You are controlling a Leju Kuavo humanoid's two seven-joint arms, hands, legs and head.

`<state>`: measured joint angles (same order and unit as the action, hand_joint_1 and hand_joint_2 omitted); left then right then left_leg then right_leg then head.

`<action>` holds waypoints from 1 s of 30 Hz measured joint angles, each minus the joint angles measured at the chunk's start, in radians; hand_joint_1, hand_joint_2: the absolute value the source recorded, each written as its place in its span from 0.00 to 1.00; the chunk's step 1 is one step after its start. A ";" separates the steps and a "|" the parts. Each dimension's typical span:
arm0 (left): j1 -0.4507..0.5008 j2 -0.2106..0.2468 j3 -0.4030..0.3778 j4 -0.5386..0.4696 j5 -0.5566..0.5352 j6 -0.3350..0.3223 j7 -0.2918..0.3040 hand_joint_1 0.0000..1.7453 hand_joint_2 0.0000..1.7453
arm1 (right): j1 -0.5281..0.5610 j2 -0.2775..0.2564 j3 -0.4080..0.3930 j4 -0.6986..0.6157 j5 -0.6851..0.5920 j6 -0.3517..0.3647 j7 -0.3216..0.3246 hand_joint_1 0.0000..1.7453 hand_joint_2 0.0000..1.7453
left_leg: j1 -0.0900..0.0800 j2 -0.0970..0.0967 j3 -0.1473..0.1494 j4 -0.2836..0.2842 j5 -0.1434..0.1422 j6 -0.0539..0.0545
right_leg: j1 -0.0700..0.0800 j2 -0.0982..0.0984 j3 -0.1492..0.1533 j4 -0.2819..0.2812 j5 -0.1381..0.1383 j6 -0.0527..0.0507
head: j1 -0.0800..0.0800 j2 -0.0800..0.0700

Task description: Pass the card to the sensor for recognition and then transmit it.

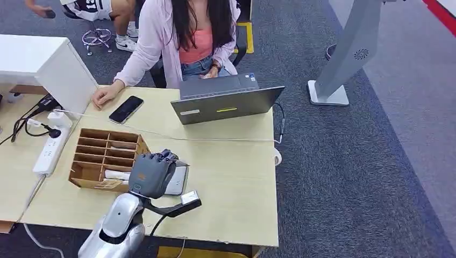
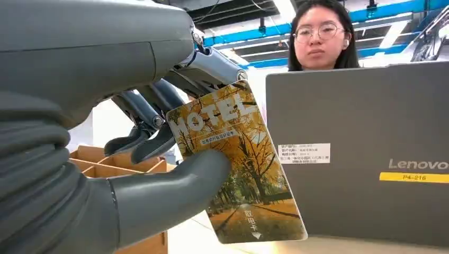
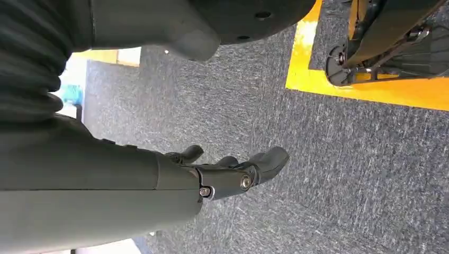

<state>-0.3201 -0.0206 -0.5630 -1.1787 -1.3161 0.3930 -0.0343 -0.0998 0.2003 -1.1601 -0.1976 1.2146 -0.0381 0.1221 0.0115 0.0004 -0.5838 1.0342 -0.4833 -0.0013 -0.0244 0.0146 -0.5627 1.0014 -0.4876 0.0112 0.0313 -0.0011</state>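
Observation:
My left hand [image 1: 152,173] hovers low over the table, just right of the wooden organizer. In the left wrist view the hand [image 2: 137,63] pinches a card [image 2: 238,164] between thumb and fingers. The card shows yellow autumn trees and the word MOTEL. It stands upright, facing the back of the laptop [image 2: 365,153]. A flat grey reader [image 1: 178,181] lies on the table, partly under the hand. My right hand [image 3: 222,174] hangs over grey carpet with its fingers apart and nothing in them.
A wooden slotted organizer [image 1: 107,153] sits left of the hand. An open laptop [image 1: 226,99] and a phone [image 1: 126,109] lie at the far side, where a person [image 1: 183,37] sits. A power strip [image 1: 51,150] lies at the left.

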 joint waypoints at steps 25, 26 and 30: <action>-0.013 0.010 -0.044 0.040 -0.099 -0.163 0.269 1.00 1.00 | 0.001 0.000 -0.022 0.000 -0.020 -0.004 0.003 0.00 1.00 | 0.000 0.000 0.000 0.000 0.000 0.000 | 0.000 0.000 0.000 0.000 0.000 0.000 | 0.000 0.000; -0.014 0.009 -0.039 0.046 -0.103 -0.163 0.272 1.00 1.00 | 0.001 0.000 -0.022 0.000 -0.020 -0.004 0.004 0.00 1.00 | 0.000 0.000 0.000 0.000 0.000 0.000 | 0.000 0.000 0.000 0.000 0.000 0.000 | 0.000 0.000; -0.018 0.004 -0.034 0.066 -0.114 -0.163 0.286 1.00 1.00 | 0.001 0.000 -0.022 0.000 -0.020 -0.004 0.010 0.00 1.00 | 0.000 0.000 0.000 0.000 0.000 0.000 | 0.000 0.000 0.000 0.000 0.000 0.000 | 0.000 0.000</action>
<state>-0.3385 -0.0168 -0.5970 -1.1124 -1.4298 0.2304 0.2514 -0.0988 0.2003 -1.1822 -0.1976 1.1944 -0.0420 0.1320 0.0114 0.0003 -0.5839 1.0342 -0.4833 -0.0013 -0.0244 0.0144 -0.5627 1.0013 -0.4876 0.0112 0.0317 -0.0011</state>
